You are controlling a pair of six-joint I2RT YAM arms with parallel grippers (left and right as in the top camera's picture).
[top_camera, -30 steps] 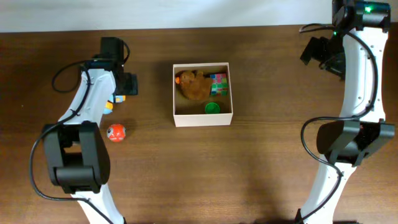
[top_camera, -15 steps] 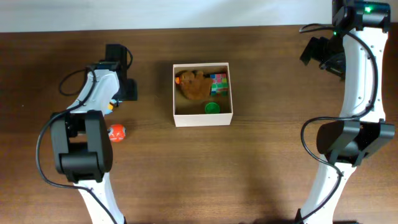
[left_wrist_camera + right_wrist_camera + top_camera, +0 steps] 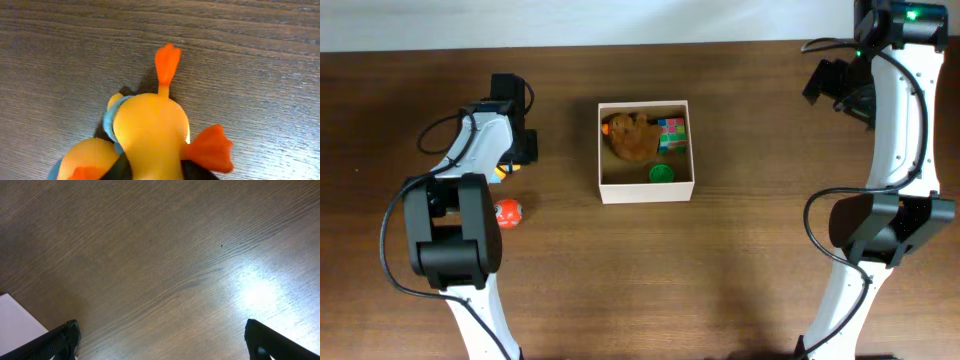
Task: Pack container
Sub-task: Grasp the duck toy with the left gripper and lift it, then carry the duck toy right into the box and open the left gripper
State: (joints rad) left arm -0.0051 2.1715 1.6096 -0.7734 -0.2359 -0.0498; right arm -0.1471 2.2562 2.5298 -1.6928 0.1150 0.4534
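The container (image 3: 605, 190), a shallow white box with a tan inside, stands mid-table and holds a brown plush toy (image 3: 632, 138), a multicoloured cube (image 3: 671, 133) and a small green piece (image 3: 662, 174). Left of it, my left gripper (image 3: 512, 152) reaches down over a yellow duck toy (image 3: 150, 125) with orange feet and a blue collar. In the left wrist view the black fingers (image 3: 119, 171) press against both sides of the duck's body. My right gripper (image 3: 835, 85) hangs open at the far right, over bare wood (image 3: 162, 342).
A red-orange ball (image 3: 507, 212) lies on the table in front of the left gripper, close to the left arm's base. A white patch (image 3: 15, 322) shows at the lower left of the right wrist view.
The left gripper has come down and closed its jaws around the duck toy. The right arm has stayed where it was.
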